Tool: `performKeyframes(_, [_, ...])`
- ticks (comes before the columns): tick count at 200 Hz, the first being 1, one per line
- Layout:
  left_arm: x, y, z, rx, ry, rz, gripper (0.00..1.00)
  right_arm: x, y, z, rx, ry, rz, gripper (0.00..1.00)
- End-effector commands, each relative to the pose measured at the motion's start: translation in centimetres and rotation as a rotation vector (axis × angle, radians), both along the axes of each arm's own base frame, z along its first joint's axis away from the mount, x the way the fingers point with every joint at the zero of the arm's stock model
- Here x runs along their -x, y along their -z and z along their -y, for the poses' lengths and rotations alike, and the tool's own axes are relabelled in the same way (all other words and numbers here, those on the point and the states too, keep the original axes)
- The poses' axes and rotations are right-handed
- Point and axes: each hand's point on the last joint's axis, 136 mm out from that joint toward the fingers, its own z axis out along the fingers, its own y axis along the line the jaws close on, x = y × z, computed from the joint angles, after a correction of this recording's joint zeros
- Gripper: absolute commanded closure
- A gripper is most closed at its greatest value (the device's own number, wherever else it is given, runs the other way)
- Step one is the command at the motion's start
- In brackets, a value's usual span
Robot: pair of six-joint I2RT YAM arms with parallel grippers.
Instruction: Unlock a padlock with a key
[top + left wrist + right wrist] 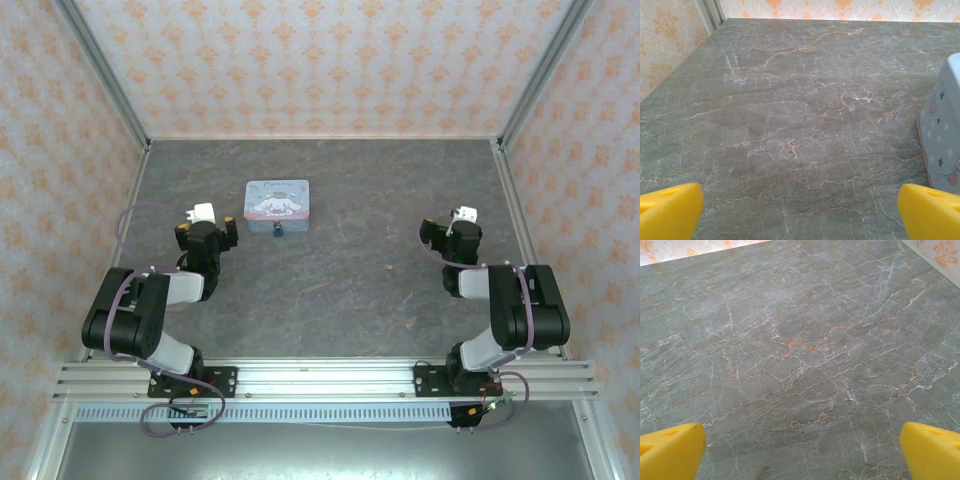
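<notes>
Top external view: the padlock (278, 229) sits at the tin's (277, 198) near edge, just right of the left claw (206, 226). The key (388, 267) lies on the bare counter (330, 295), nearer the right claw (452, 233). Both claws gape wide, empty.

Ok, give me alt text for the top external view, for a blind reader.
A small teal padlock sits at the near side of a pale blue cartoon tin on a grey marbled table. A tiny light tan key lies apart, nearer the right gripper than the left gripper; both hover open and empty.
</notes>
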Motion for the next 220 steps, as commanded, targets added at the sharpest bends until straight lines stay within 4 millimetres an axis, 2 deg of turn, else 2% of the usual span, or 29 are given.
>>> performKeyframes(1, [-0.4,-0.8,-0.3,-0.013,-0.002,0.020,0.00,-0.8,-1.4,0.1,0.002,0.017,0.049,0.01])
performKeyframes(156, [-0.3,-0.8,-0.3,-0.012,-0.002,0.021,0.00,-0.7,-1.6,0.0,-0.002,0.007,0.057,0.01])
performKeyframes(173, [-0.2,-1.9,-0.5,-0.013,-0.017,0.022,0.00,-0.5,-3.0,-0.2,-0.003,-0.003,0.071,0.01])
performKeyframes(195, [0.8,-4.5,-1.0,-0.007,-0.044,0.032,0.00,0.3,-5.1,-0.2,-0.027,0.007,0.029,0.00])
performKeyframes(207, [1.4,-5.9,-0.8,0.027,-0.044,0.042,0.00,0.6,-6.1,-1.0,-0.065,-0.017,0.012,0.00])
performKeyframes(220, [1.9,-7.5,-0.1,0.113,-0.029,0.052,0.00,1.2,-7.1,-2.6,-0.095,-0.076,-0.008,0.01])
